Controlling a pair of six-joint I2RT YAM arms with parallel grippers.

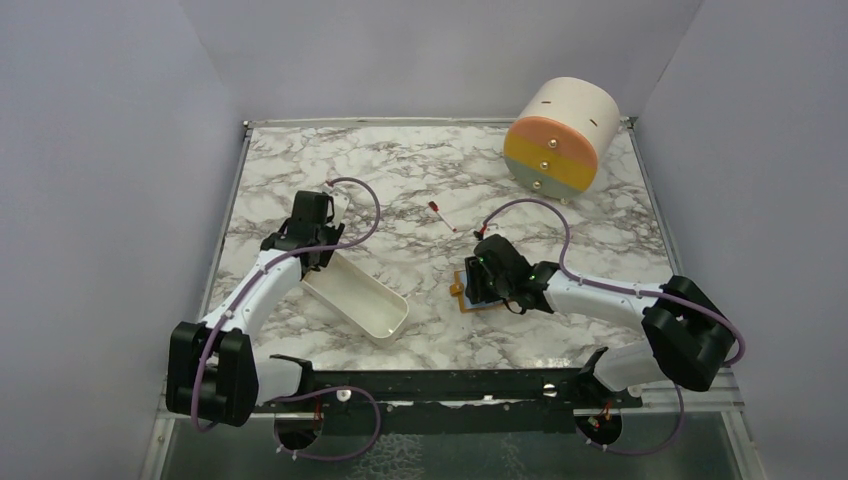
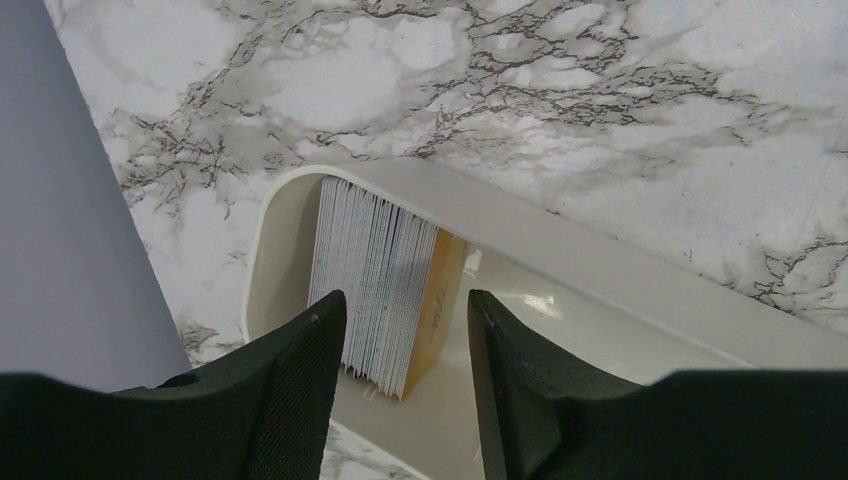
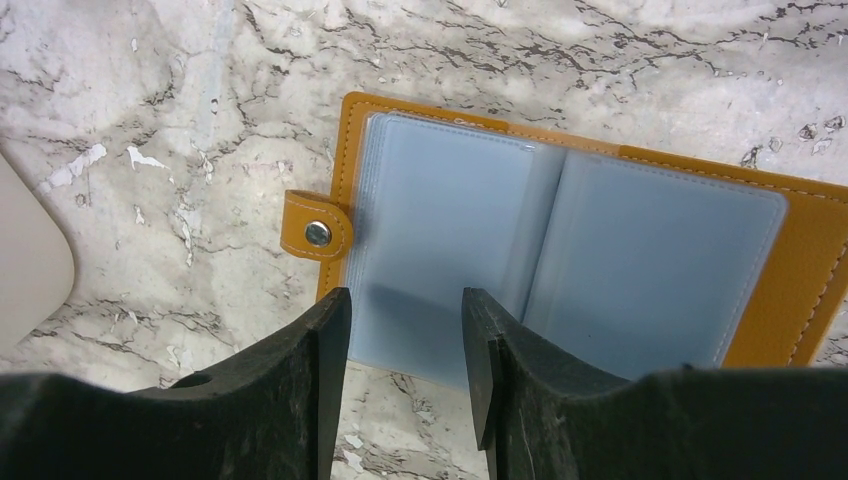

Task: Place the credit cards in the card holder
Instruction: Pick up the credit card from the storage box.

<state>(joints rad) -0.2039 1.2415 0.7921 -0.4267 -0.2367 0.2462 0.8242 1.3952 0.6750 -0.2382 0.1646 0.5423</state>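
Observation:
The credit cards [image 2: 385, 275] stand on edge as a thick stack at one end of a white oblong tray [image 2: 600, 270], with a golden-orange card facing outward. My left gripper [image 2: 405, 300] is open and empty, its fingers either side of the stack and not touching it; in the top view it [image 1: 320, 258] hangs over the tray's far end. The card holder [image 3: 560, 240] lies open on the marble, orange-tan with blue-grey sleeves and a snap stud on a tab at its left. My right gripper [image 3: 405, 298] is open and empty just above its left sleeve. In the top view the right gripper [image 1: 480, 280] covers most of the card holder [image 1: 462, 300].
The white tray [image 1: 360, 297] lies diagonally at left centre; its corner shows in the right wrist view [image 3: 30, 265]. A small red-and-white stick [image 1: 441, 216] lies mid-table. A big cream-orange drum [image 1: 558, 138] stands at the back right. Grey walls enclose the table.

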